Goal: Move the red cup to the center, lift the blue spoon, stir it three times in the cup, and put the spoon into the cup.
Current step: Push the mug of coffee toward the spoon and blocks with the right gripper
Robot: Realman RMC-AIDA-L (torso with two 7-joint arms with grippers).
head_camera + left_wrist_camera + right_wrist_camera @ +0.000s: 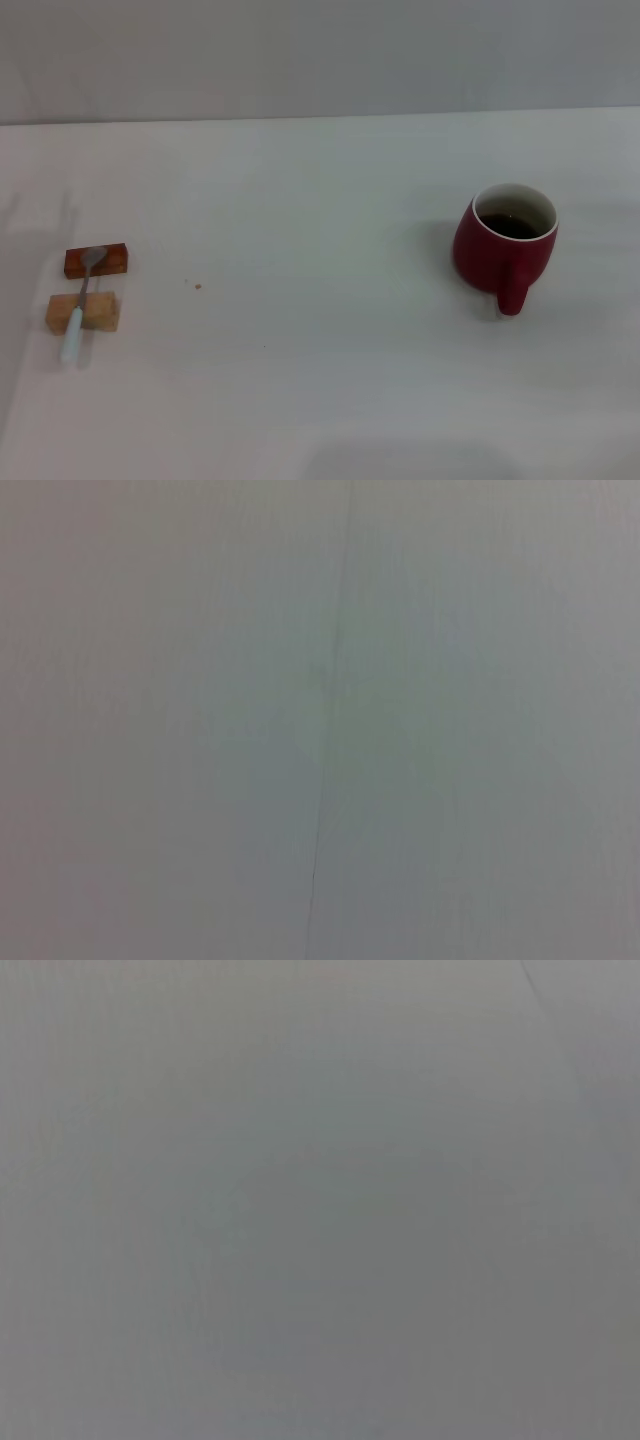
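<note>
The red cup (505, 243), a rounded glossy ceramic mug with a white rim, is set at about three o'clock on the desk (330, 350), its thick handle turned toward six o'clock. The robot's right arm is judged the nearer. The blue spoon (80, 305) is laid across two small wooden blocks (90, 288) at nine o'clock, long axis roughly twelve-to-six. Neither hand is shown; the wrist views seem to show only blank grey surface.
</note>
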